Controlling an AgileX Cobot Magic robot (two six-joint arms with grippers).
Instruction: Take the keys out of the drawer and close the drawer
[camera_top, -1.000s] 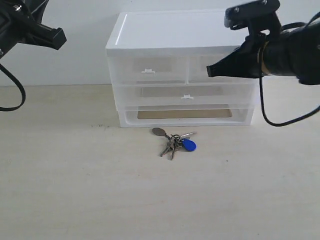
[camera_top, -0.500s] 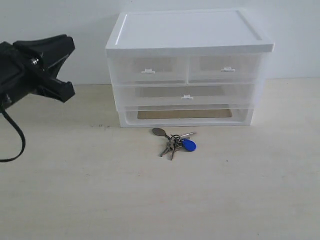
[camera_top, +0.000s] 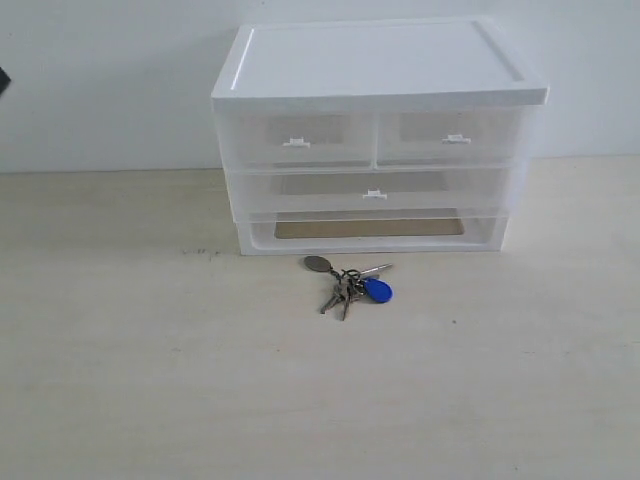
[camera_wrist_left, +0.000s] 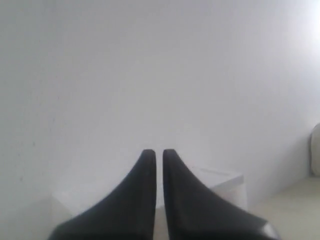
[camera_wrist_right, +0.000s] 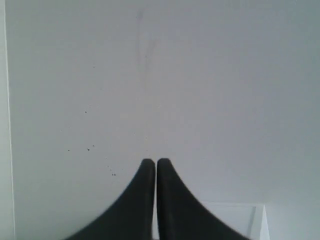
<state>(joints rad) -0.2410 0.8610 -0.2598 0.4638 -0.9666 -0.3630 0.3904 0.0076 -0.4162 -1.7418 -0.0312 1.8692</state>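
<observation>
The keys (camera_top: 350, 282), with a blue fob and a grey oval tag, lie on the table just in front of the white drawer unit (camera_top: 375, 60). The drawer (camera_top: 452, 139), top right of the unit, sits flush with its left twin. Only a bit of the left arm shows in the exterior view, at the left edge. My left gripper (camera_wrist_left: 159, 153) is shut and empty, facing a white wall, with a corner of the white unit below its tips. My right gripper (camera_wrist_right: 156, 162) is also shut and empty, pointing at a white wall.
A full-width drawer (camera_top: 375, 192) sits under the top pair, with an open slot (camera_top: 370, 229) below it. The pale wooden table (camera_top: 150, 380) stretches around the keys. A white wall stands behind the unit.
Both arms have withdrawn, the right one out of the exterior view and the left one almost out of it: the right one left from in front of the top right drawer first, then the left one went almost off the left edge. The keys have not moved.
</observation>
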